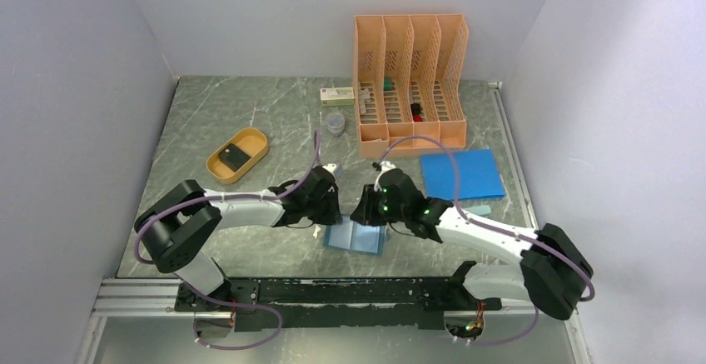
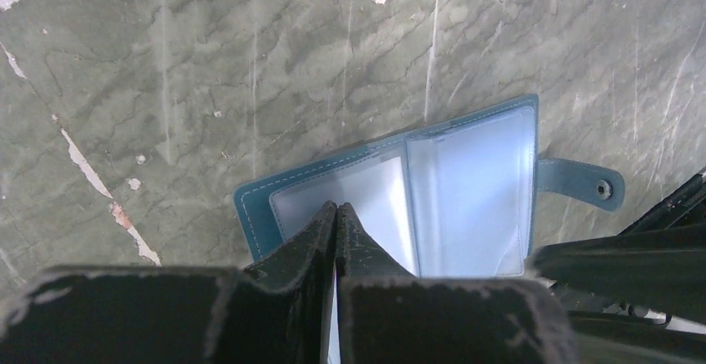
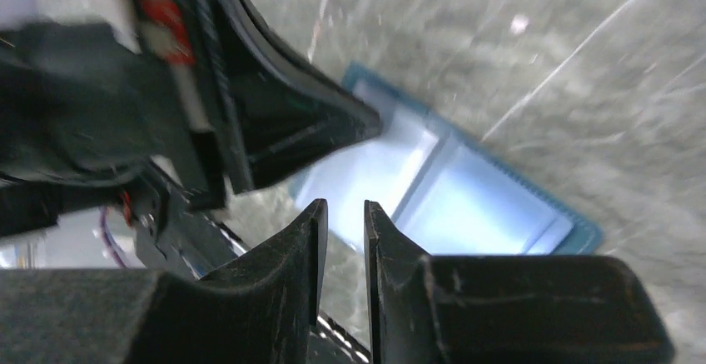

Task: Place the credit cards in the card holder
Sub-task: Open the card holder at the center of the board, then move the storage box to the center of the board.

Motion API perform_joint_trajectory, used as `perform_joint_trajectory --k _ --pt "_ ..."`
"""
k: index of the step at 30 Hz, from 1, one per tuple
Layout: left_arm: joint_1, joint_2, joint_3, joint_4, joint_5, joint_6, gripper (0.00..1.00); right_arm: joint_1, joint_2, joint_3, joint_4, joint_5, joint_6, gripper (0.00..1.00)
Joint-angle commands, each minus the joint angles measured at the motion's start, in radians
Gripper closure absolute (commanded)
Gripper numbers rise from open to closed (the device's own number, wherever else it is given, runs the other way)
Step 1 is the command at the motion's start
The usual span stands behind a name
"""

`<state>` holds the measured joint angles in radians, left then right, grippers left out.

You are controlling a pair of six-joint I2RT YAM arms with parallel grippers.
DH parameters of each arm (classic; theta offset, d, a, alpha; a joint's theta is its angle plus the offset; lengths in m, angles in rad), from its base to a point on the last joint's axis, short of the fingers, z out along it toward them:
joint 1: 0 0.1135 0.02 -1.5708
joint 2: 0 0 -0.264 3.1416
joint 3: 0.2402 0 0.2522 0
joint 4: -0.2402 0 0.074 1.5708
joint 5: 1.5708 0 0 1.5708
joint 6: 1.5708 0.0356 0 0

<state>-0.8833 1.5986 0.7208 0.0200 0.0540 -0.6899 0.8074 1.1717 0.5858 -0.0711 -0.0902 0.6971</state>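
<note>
black fingers of the left hand (image 2: 336, 211) fill the bottom of my left wrist view, pressed tight together with no gap between them. their tips sit on the left clear pocket (image 2: 375, 189) of the card holder (image 2: 470, 185), which lies opened flat on the counter (image 2: 250, 47), inner side up. whether they nip the pocket film i cannot tell. the snap tab (image 2: 583, 182) sticks out from the card holder's right edge in that view, flat on the marble.

from the right wrist i see the right hand (image 3: 343, 235) slightly spread, with a narrow slot between its fingers and nothing in it. it hangs just beside the card holder's near edge; whether it touches i cannot tell. the left arm's dark fingers cover one corner of the card holder there.

in the top view both hands meet over the card holder's far edge, the left hand at its left half and the right hand at its right. one dark card (image 1: 236, 157) lies in an orange oval tray (image 1: 260, 141), well apart from the card holder, beyond it and to its left. a flat blue sheet (image 1: 460, 174) lies beyond the card holder to its right, and an orange file rack (image 1: 410, 64) stands farther back behind it.
</note>
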Motion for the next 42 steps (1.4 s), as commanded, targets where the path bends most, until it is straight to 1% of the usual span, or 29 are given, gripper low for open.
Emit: perform_joint_trajectory --k 1,4,7,10,12,15,17,18,19,21,23,25,30,33,36,42 --pt "0.0 -0.029 -0.023 0.026 -0.037 -0.028 0.91 0.034 0.079 -0.083 0.091 -0.09 0.037 0.74" --pt "0.0 -0.071 -0.007 -0.001 -0.052 -0.035 0.91 0.039 0.108 -0.121 0.122 -0.066 0.051 0.74" --pt "0.005 -0.144 0.023 -0.073 -0.138 -0.057 0.9 0.042 0.114 -0.126 0.122 -0.041 0.047 0.74" --pt "0.031 -0.226 0.074 -0.186 -0.226 -0.087 0.83 0.043 0.115 -0.117 0.109 -0.023 0.037 0.73" --pt "0.072 -0.26 0.113 -0.256 -0.275 -0.105 0.77 0.044 0.11 -0.111 0.099 -0.009 0.026 0.73" --pt "0.167 -0.283 0.167 -0.352 -0.332 -0.113 0.66 0.043 0.109 -0.105 0.093 -0.008 0.011 0.73" --pt "0.255 -0.288 0.189 -0.395 -0.356 -0.117 0.6 0.044 0.114 -0.102 0.09 -0.009 0.002 0.73" --pt "0.311 -0.291 0.198 -0.419 -0.384 -0.122 0.56 0.044 0.116 -0.102 0.092 -0.01 -0.003 0.73" --pt "0.342 -0.291 0.2 -0.445 -0.406 -0.131 0.51 0.045 0.117 -0.102 0.091 -0.011 -0.005 0.73" --pt "0.465 -0.296 0.195 -0.472 -0.409 -0.138 0.49 0.046 0.119 -0.098 0.088 -0.011 -0.013 0.73" --pt "0.575 -0.3 0.193 -0.502 -0.401 -0.149 0.44 0.048 0.117 -0.093 0.081 -0.007 -0.022 0.73" --pt "0.668 -0.297 0.207 -0.534 -0.391 -0.155 0.42 0.049 0.111 -0.089 0.076 -0.005 -0.03 0.73" --pt "0.834 -0.259 0.257 -0.6 -0.385 -0.156 0.35 0.048 0.119 -0.08 0.076 -0.006 -0.05 0.73" --pt "0.927 -0.216 0.265 -0.591 -0.339 -0.147 0.34 0.049 0.125 -0.081 0.079 -0.014 -0.051 0.73" --pt "0.98 -0.153 0.274 -0.586 -0.316 -0.136 0.35 0.048 0.133 -0.082 0.088 -0.021 -0.053 0.73" --pt "1.037 -0.055 0.264 -0.567 -0.296 -0.102 0.37 0.048 0.138 -0.075 0.091 -0.024 -0.052 0.73"
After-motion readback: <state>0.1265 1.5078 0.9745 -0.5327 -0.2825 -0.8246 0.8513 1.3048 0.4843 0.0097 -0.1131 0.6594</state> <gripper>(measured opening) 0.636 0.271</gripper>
